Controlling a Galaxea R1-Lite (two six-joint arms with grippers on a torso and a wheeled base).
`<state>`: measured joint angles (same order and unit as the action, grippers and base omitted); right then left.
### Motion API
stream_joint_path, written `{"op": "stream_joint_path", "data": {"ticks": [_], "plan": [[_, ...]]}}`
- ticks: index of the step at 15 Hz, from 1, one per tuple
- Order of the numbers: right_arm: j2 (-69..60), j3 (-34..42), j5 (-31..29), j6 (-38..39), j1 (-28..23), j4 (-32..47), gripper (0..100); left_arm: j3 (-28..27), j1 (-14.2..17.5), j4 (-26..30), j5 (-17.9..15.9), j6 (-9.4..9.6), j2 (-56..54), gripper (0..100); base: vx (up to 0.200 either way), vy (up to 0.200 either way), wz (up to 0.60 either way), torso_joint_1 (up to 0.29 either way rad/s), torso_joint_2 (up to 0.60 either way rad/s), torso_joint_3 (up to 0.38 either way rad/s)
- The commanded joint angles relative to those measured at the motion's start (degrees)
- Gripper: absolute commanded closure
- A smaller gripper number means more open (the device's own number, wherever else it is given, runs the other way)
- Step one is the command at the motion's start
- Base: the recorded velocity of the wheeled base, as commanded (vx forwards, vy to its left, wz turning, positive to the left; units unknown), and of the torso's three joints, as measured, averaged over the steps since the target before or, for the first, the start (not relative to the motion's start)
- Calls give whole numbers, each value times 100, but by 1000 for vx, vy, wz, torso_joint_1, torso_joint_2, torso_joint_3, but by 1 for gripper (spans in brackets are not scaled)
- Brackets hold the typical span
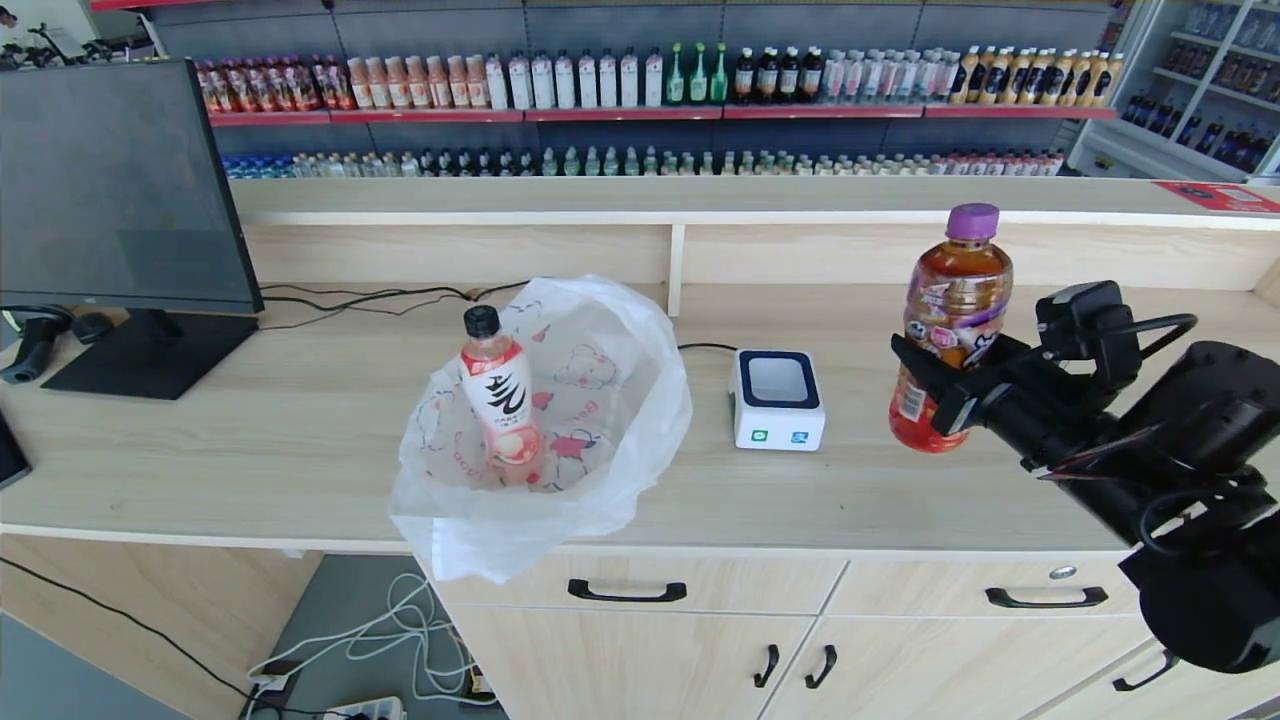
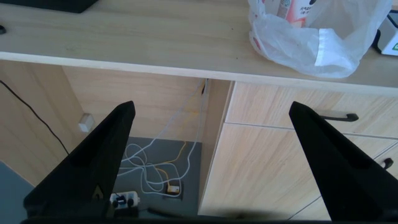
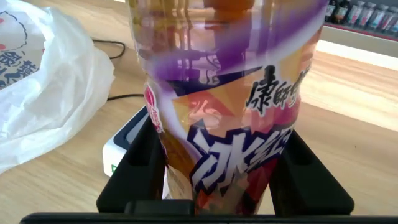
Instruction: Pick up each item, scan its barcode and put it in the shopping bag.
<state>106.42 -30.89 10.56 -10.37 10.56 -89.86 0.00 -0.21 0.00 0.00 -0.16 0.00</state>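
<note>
My right gripper (image 1: 955,385) is shut on an amber tea bottle (image 1: 950,325) with a purple cap, held upright above the counter to the right of the white barcode scanner (image 1: 778,399). Up close, the tea bottle (image 3: 233,106) sits between the black fingers (image 3: 140,165), with the scanner (image 3: 127,146) behind it. A white shopping bag (image 1: 560,420) lies open mid-counter with a pink drink bottle (image 1: 500,400) standing inside. My left gripper (image 2: 211,162) hangs open in front of the counter edge, at about counter height, with the shopping bag (image 2: 314,37) farther ahead on the counter.
A monitor (image 1: 120,190) stands at the counter's far left with a handheld scanner (image 1: 35,345) beside it. Cables run behind the bag. A raised ledge (image 1: 700,200) borders the back of the counter. Drawers and cabinet doors (image 1: 640,640) lie below; cords (image 2: 155,174) lie on the floor.
</note>
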Motion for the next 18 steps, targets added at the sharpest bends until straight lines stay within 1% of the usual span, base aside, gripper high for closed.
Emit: {"op": "stream_joint_path", "data": {"ticks": [1, 3, 4, 6, 10, 15, 17, 18], "plan": [[-263, 206, 8, 185, -115, -14, 100, 0, 3, 0, 0, -2, 0, 0, 0, 0, 0, 0, 0, 0], [-350, 215, 8, 194, -247, -14, 100, 0, 3, 0, 0, -11, 0, 0, 0, 0, 0, 0, 0, 0], [-350, 171, 8, 202, -370, -14, 100, 0, 3, 0, 0, -11, 0, 0, -200, 0, 0, 2, -2, -2], [-350, -163, 8, 211, -440, -14, 100, 0, 3, 0, 0, -2, 0, 0, -200, 0, 0, 19, 12, 2], [-403, -13, 8, 211, -458, -14, 100, 0, 3, 0, 0, -2, 0, 0, 0, 0, 0, 0, 0, 0], [-421, -84, 8, 220, -616, -14, 100, 0, 3, 0, 0, -19, 0, 0, 0, 200, 0, 4, 14, 0], [-429, -242, 8, 211, -616, -14, 100, 0, 3, 0, 0, -19, 0, 0, 0, 200, 0, 15, 7, -5], [-465, -136, 8, 211, -607, -14, 100, 0, 3, 0, 0, -19, 0, 0, 0, 200, 0, -2, -2, 2]]}}
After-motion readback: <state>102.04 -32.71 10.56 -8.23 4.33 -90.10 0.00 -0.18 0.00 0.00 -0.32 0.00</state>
